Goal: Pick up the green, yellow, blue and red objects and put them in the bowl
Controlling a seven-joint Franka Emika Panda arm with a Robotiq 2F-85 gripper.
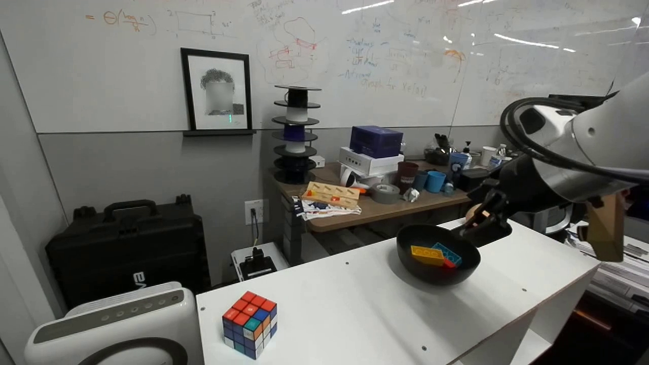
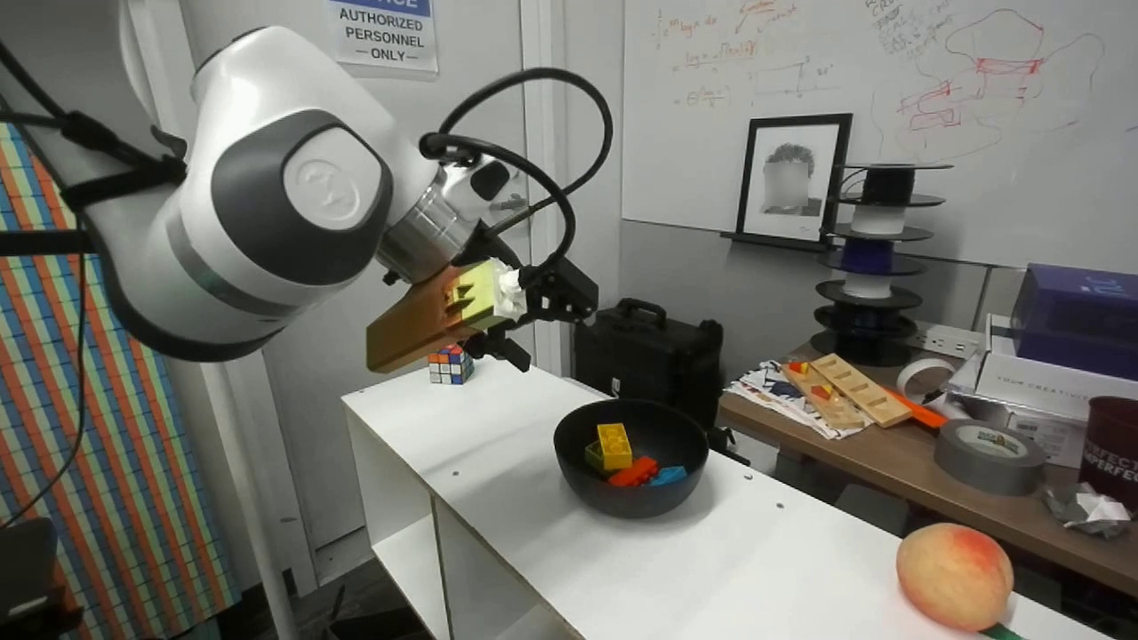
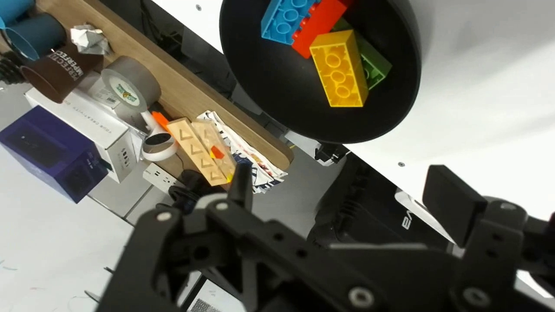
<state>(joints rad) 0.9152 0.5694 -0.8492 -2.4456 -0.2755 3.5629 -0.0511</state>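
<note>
The black bowl (image 1: 431,276) stands on the white table and shows in both exterior views (image 2: 622,498) and the wrist view (image 3: 277,95). Inside lie the yellow block (image 3: 336,71), the red block (image 3: 318,26), the blue block (image 3: 282,21) and the green block (image 3: 376,65). The yellow block rests tilted over part of the green one. In an exterior view the yellow (image 2: 614,446), red (image 2: 633,472), blue (image 2: 669,476) and part of the green (image 2: 593,455) show. My gripper (image 3: 347,195) is open and empty, in the air above the table (image 2: 556,324), apart from the bowl.
A Rubik's cube (image 1: 250,324) stands at one end of the white table (image 1: 324,309). A peach-coloured ball (image 2: 954,576) lies toward the other end. A brown desk (image 2: 889,453) with boxes, tape and cups runs behind. A black case (image 1: 132,253) stands by the wall.
</note>
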